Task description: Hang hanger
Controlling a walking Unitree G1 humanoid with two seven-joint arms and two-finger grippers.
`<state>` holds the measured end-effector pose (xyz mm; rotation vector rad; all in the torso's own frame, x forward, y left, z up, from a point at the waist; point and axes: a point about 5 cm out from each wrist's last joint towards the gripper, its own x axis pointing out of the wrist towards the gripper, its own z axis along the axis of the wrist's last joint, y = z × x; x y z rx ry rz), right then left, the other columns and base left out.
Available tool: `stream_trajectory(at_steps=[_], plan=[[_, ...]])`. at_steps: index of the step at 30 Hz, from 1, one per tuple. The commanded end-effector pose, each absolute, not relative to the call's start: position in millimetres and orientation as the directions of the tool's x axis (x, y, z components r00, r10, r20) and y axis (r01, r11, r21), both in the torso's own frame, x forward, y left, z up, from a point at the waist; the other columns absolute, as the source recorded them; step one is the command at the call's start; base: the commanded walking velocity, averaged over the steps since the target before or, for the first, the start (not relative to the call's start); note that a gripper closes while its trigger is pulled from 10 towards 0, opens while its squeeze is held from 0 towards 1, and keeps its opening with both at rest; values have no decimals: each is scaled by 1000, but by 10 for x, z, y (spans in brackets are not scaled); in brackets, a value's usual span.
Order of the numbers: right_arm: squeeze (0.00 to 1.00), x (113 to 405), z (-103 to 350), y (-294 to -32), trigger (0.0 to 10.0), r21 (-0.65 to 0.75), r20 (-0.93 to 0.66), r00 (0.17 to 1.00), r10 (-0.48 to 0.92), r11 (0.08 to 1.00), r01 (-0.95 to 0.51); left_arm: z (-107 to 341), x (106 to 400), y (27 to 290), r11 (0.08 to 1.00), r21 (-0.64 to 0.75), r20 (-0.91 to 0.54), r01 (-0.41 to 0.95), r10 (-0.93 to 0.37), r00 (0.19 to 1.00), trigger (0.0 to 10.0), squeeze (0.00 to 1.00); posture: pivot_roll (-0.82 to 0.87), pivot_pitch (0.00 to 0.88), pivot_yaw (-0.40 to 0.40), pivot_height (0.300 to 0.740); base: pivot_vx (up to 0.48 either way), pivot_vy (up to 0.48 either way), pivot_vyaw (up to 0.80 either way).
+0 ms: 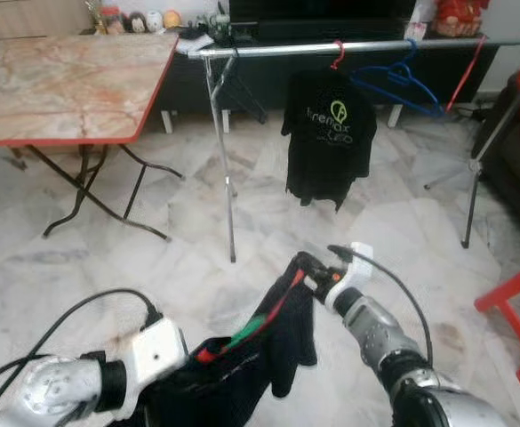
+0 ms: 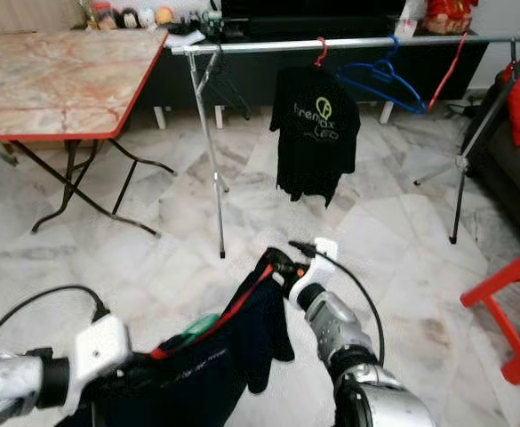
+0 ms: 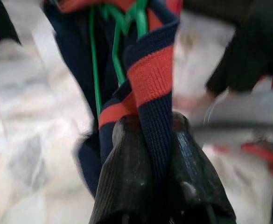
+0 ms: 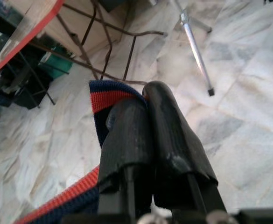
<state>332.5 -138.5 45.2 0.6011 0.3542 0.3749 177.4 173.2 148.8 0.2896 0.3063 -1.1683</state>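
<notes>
Both claws pinch the navy, red-striped knit garment (image 1: 242,356) on its green wire hanger (image 3: 120,51): left claw (image 3: 148,140) low, right claw (image 4: 148,121) at the collar. The silver clothes rail (image 1: 366,46) stands well apart. The hook seems buried in cloth, so it may miss the rail or slip free.

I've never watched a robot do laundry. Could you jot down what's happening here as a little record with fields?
Held item: navy garment with red stripes on a green hanger
Left gripper: shut on the garment's collar
Right gripper: shut on the garment's striped edge
Rail: ahead, across the marble floor
Already hanging: black T-shirt, blue hanger
Nearby: folding table
</notes>
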Motion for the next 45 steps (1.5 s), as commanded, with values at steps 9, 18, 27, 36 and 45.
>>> stream_trajectory(at_steps=[9,18,27,36,45], plan=[[0,3365,487,-1561,0,578,-233,905,357,799,-166,1711,1702,1815,351,27,-233,936,-908,347,10000,0,41,58,6,740,0,0,0],[0,3370,502,-1582,0,573,-217,913,345,803,-167,1639,1937,1917,518,157,-285,841,-792,541,10000,0,44,58,6,740,0,0,0],[0,3418,616,-1482,0,576,-134,905,403,775,-260,1533,2049,1833,548,214,-311,809,-747,588,10000,0,37,60,8,740,0,0,0],[0,3328,519,-1386,0,559,-146,874,463,768,-313,1789,2151,1794,639,147,-78,755,-753,653,10000,0,41,61,9,740,0,0,0],[0,3269,445,-1399,0,557,-170,872,459,775,-299,1809,2175,1776,656,107,-28,747,-749,662,10000,0,36,60,8,740,0,0,0]])
